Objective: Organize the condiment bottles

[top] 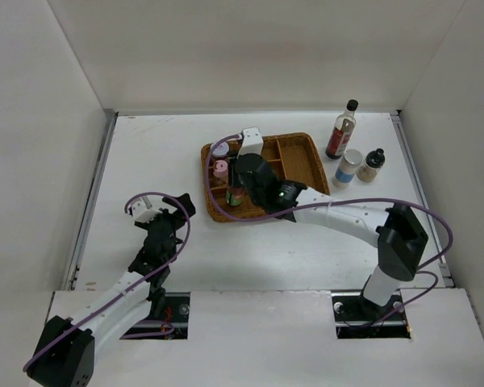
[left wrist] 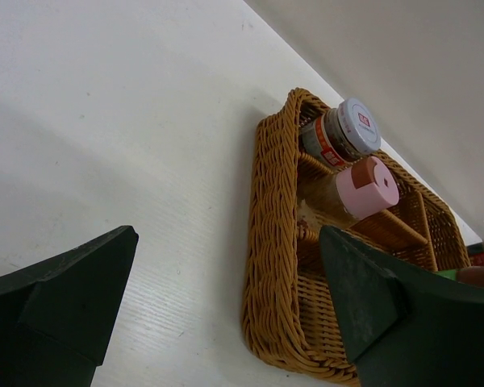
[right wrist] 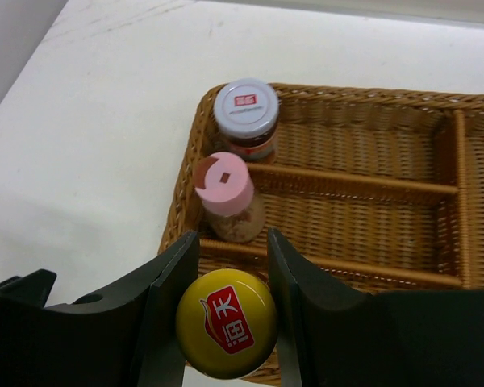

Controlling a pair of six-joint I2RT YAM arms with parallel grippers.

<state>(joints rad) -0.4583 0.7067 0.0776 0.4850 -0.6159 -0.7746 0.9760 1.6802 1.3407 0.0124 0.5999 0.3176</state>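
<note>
Held bottle: the green-red yellow-capped bottle (right wrist: 226, 322) was upright at the near-left corner of the brown wicker divided tray (right wrist: 371, 93). Could not tell whether its base was down on the tray floor.
Right gripper: the right gripper (right wrist: 231, 262) was closed on that bottle, one finger on each side just below the cap.
Already in tray: the pink-capped shaker (right wrist: 226, 197) stood in the tray's left column, just behind the held bottle. The lavender-lidded jar (right wrist: 246, 113) stood in the tray's far-left corner, behind the shaker. Both were upright.
Outside tray: three were on the white table (top: 161, 153), to the right of the tray. The tall clear black-capped dark-sauce bottle (top: 341, 129) stood off the tray's far-right corner. The white blue-banded jar (top: 348, 168) and the small dark bottle (top: 372, 164) stood side by side, nearer than that, just beside the tray's right rim.
Left gripper: the left gripper (top: 157, 214) had its jaws wide open and empty, over bare table just left of the tray's near-left corner.
Progress: judged roughly halfway. Two were placed and a third was at its slot but not released.
Left to do: probably seat and release the held bottle, then bring in the three from the tray's right side. The tray's right-hand compartments looked free.
</note>
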